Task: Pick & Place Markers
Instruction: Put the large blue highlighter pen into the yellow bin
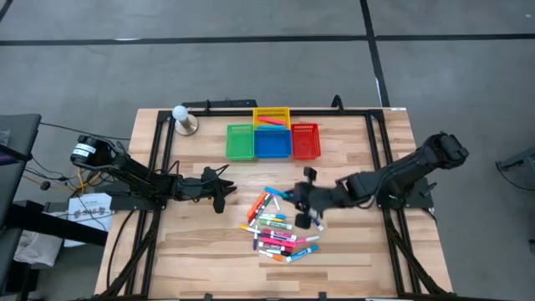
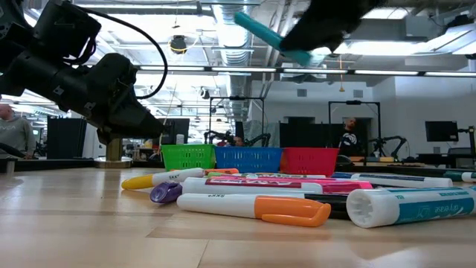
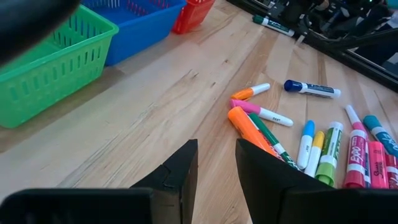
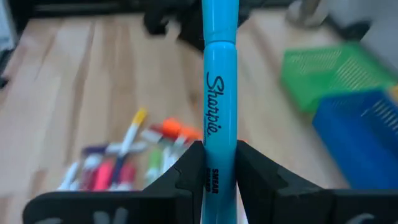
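A heap of markers (image 1: 280,232) with white and coloured barrels lies flat on the wooden table, near its middle; it also shows in the low view (image 2: 297,195) and the left wrist view (image 3: 311,140). My right gripper (image 1: 299,199) hovers above the heap's far edge, shut on a light-blue Sharpie marker (image 1: 278,194). My left gripper (image 1: 221,198) is open, low over bare wood left of the heap, touching nothing; its fingers (image 3: 180,174) point toward the markers. My right gripper pinches the light-blue marker's barrel (image 4: 219,158) between its two fingers (image 4: 186,174), near one end. The marker runs along the fingers and sticks out past their tips toward the table's left. It is lifted clear of the table and tilted (image 2: 269,37), its free end higher.
Green (image 1: 240,142), blue (image 1: 272,144) and red (image 1: 305,141) baskets stand in a row at the far side, with a yellow basket (image 1: 272,117) behind them holding pink and light-blue markers. A small lamp-like stand (image 1: 184,121) sits at the far left. Bare wood lies left of the heap.
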Action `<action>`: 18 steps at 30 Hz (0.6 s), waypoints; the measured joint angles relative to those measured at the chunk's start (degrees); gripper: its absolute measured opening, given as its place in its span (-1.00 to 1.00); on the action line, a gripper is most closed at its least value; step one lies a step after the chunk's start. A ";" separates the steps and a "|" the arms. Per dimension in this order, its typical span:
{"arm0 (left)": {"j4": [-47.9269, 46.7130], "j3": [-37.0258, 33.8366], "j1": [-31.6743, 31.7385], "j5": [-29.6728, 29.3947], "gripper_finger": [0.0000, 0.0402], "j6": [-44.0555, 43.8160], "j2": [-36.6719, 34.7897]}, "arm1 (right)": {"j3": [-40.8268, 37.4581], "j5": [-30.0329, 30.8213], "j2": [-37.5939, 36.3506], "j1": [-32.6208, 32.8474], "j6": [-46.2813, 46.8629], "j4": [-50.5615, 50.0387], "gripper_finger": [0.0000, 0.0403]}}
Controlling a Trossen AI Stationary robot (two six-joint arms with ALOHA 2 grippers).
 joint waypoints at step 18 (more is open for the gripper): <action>0.00 0.00 0.00 -0.61 -0.46 2.35 0.00 | 0.00 -1.31 0.21 -28.29 -17.32 22.16 -0.67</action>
